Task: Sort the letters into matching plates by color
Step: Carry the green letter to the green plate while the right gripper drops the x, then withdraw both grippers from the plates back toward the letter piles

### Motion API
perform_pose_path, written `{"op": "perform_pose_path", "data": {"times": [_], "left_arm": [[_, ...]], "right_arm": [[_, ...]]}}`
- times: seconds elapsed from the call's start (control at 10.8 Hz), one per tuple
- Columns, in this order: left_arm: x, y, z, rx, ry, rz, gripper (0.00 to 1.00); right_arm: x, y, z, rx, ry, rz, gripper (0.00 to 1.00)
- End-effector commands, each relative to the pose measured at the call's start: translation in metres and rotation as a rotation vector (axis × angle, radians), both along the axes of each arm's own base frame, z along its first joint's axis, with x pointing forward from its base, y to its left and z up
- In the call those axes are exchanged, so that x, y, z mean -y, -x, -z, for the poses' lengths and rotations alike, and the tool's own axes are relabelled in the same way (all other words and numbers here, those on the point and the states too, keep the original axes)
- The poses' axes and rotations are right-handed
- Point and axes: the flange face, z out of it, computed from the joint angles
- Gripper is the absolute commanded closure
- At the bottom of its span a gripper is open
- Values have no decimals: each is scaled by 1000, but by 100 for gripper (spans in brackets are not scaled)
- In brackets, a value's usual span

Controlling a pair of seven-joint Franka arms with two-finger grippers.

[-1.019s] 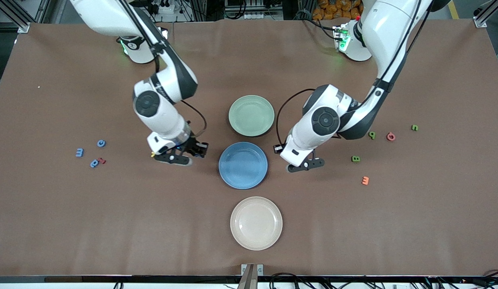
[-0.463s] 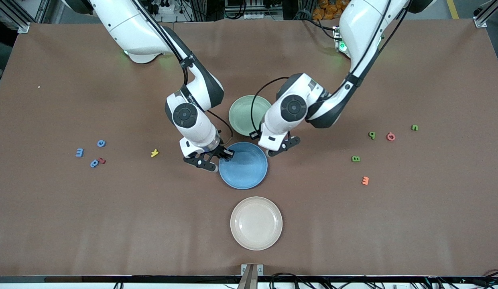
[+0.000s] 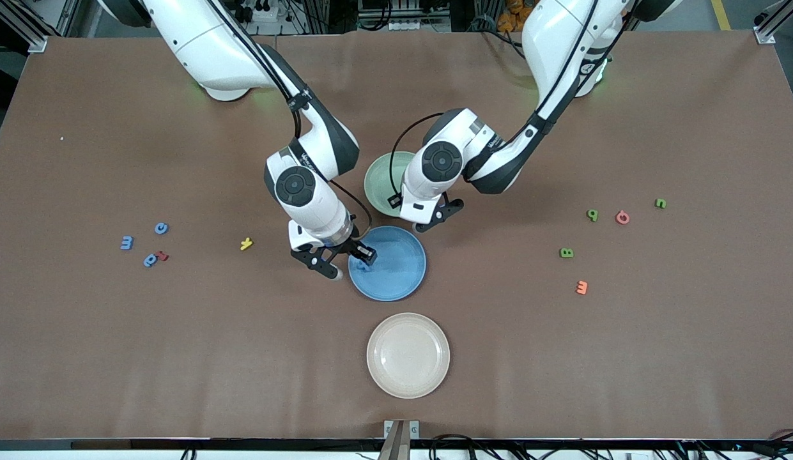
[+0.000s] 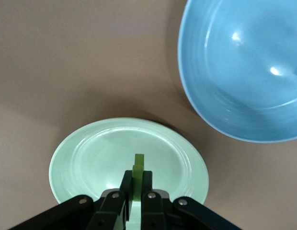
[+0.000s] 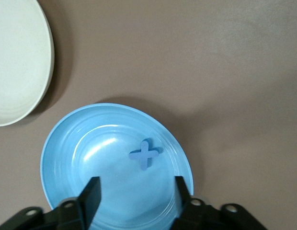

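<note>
Both arms have swung in: your blue X letter is now lying loose in the blue plate under the opened right gripper. Left gripper is pinching a green letter over the green plate; releasing off-centre, it's risking bouncing out.

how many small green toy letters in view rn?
4. Three small green toy letters lie on the table toward the left arm's end; one is pinched in the left gripper over the pale green round plate. None seems hidden.
</note>
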Motion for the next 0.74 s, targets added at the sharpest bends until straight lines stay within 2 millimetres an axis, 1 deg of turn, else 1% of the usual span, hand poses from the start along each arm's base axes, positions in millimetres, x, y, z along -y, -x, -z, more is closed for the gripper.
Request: {"op": "perform_pose_path", "data": {"times": [0.0, 0.09, 0.19, 0.28, 0.37, 0.46, 0.65], "left_arm": [[6, 5, -5, -2, 6, -37, 1], [3, 0, -12, 6, 12, -51, 0], [-2, -6, -17, 13, 15, -63, 0], [-7, -13, -28, 35, 19, -69, 0], [-14, -23, -46, 60, 24, -72, 0], [-35, -41, -66, 88, 25, -86, 0], [-79, -77, -110, 174, 5, 8, 0]], "right_arm": [[1, -10, -8, 15, -2, 7, 0], [6, -8, -4, 13, 19, -52, 0], [27, -14, -9, -13, 54, -138, 0], [52, -21, -20, -41, 85, -227, 0], [79, -29, -32, -60, 97, -240, 0], [115, -31, -41, -65, 123, -236, 0], [183, -40, -53, -57, 152, -267, 0]]}}
